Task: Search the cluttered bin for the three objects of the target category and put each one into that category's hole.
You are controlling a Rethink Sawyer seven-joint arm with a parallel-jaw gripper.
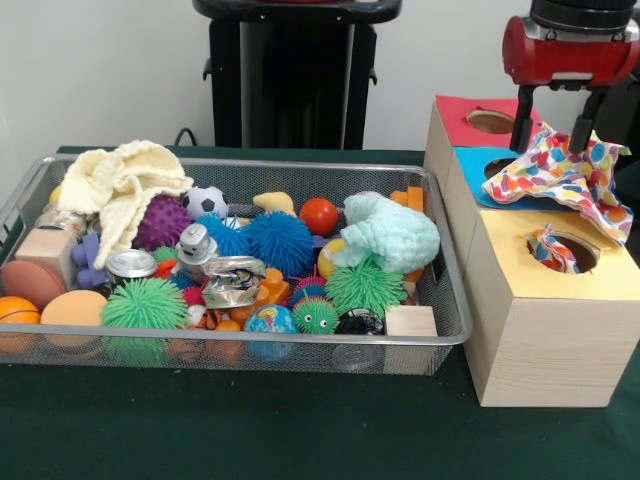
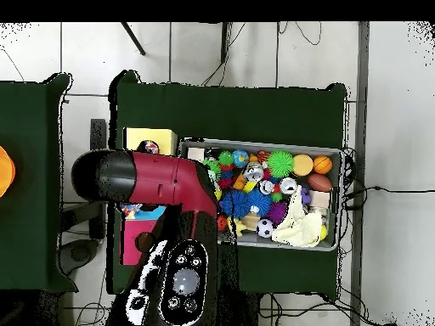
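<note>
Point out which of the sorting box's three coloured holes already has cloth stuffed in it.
The yellow hole, nearest the camera in the front view: a patterned cloth scrap pokes out of it. The red hole shows empty; the blue hole is largely hidden behind the polka-dot cloth.

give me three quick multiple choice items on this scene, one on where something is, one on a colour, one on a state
1. Where is the cream knitted cloth?
A. at one end of the wire bin, atop the toys
B. on the wooden box
C. on the green table beside the bin

2. What colour is the panel round the hole with cloth stuffed in it?
A. red
B. blue
C. yellow

3. What is the claw doing?
A. hanging empty over the bin
B. open above the spotted cloth on the box
C. resting on the table

Answers: 1 A, it lies on the toys at the bin's end. 2 C, that hole sits in the yellow top. 3 B, the cloth lies below its open fingers over the blue panel.
</note>
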